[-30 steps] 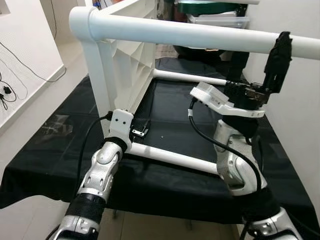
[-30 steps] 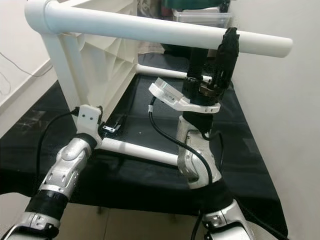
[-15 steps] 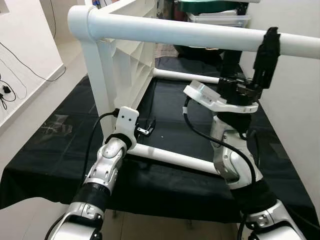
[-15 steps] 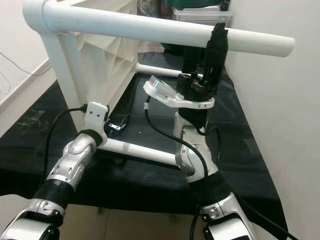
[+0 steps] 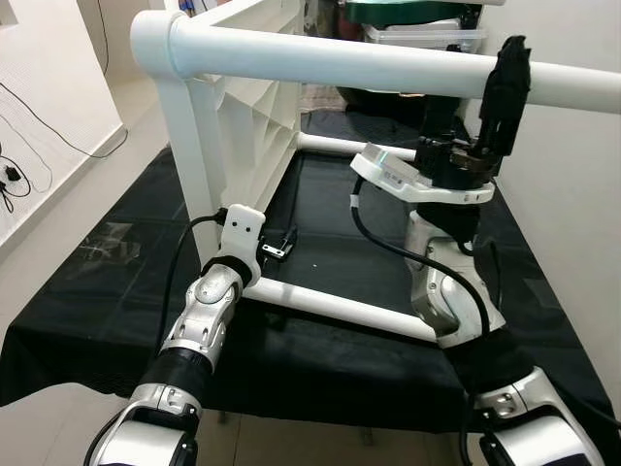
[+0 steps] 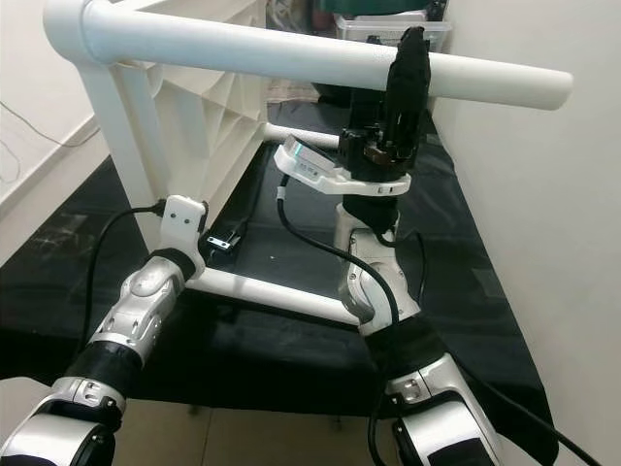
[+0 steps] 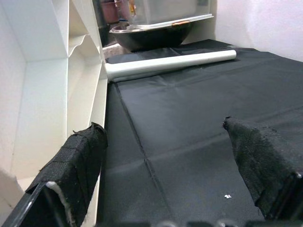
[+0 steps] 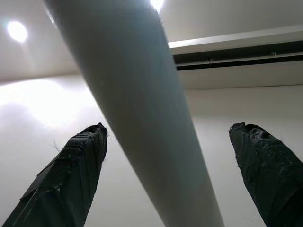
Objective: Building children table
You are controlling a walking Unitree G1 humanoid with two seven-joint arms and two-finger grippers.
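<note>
- the right gripper point(image 6: 406, 68) has slid inward along the top leg point(image 6: 291, 53), away from its free end, and is released, one finger point(image 8: 75, 179) on each side of it without clenching.
- the left gripper point(image 5: 277, 243) stays released by the lower leg point(image 5: 340, 309), beside the tabletop point(image 5: 247, 126) standing on edge on the bench point(image 5: 87, 291).
- judged: it is seeking a new hold.

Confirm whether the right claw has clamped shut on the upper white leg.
No: the right claw is open, its fingers apart on either side of the upper white leg.
</note>
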